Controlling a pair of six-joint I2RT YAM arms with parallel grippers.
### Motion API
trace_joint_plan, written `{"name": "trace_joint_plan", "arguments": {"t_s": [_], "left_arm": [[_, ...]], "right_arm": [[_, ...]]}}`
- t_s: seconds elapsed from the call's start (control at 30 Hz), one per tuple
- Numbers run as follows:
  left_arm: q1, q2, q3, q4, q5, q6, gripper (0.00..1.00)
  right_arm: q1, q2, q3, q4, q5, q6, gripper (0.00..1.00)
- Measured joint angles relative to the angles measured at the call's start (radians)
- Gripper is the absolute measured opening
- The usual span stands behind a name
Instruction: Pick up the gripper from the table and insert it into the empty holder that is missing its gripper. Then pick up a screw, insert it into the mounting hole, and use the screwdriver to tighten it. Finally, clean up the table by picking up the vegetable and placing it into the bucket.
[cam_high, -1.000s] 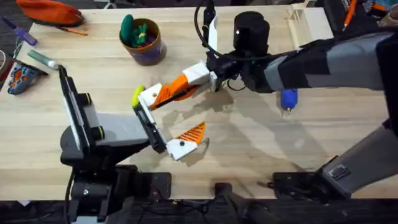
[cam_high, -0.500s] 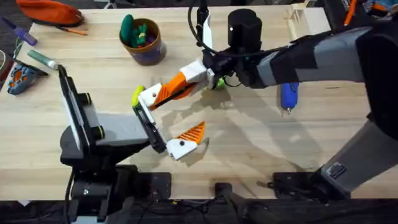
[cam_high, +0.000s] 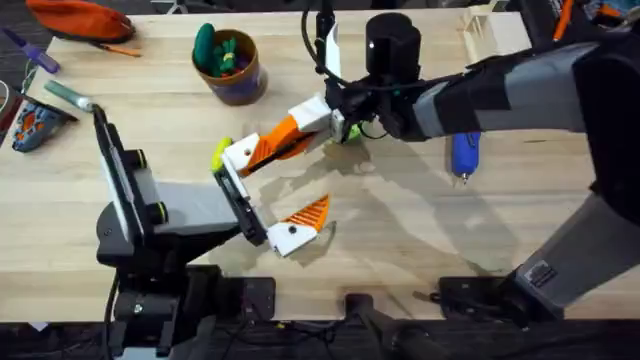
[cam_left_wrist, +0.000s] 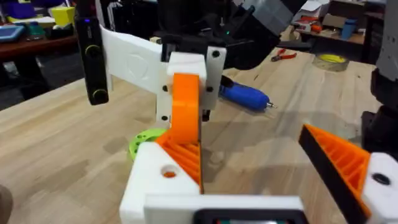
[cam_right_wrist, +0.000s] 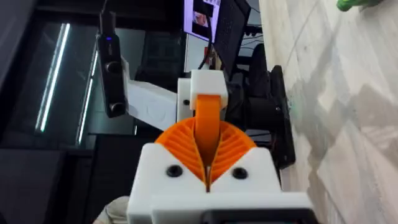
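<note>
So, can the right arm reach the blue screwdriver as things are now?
Probably not at once. The right fingers are shut on the orange gripper piece, pressed at the holder. The screwdriver lies free on the table beside that arm, so after letting go, likely yes.

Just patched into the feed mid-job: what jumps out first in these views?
At mid-table the right gripper is shut on an orange gripper, pressing it onto the left arm's white holder. The left gripper stands open, its other orange finger nearer the bases. The blue screwdriver lies to the right, and the bucket sits far left.
</note>
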Motion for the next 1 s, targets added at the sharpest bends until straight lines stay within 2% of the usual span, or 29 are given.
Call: {"name": "trace_joint_plan", "arguments": {"t_s": [0.63,1.0], "left_arm": [[0.0,0.0,0.0,0.0,0.0,0.0,0.985],[0.0,0.0,0.0,0.0,-0.002,-0.001,0.985]], "right_arm": [[0.0,0.0,0.001,-0.001,0.0,0.0,0.015],[0.003,0.0,0.003,0.0,-0.005,0.0,0.215]]}}
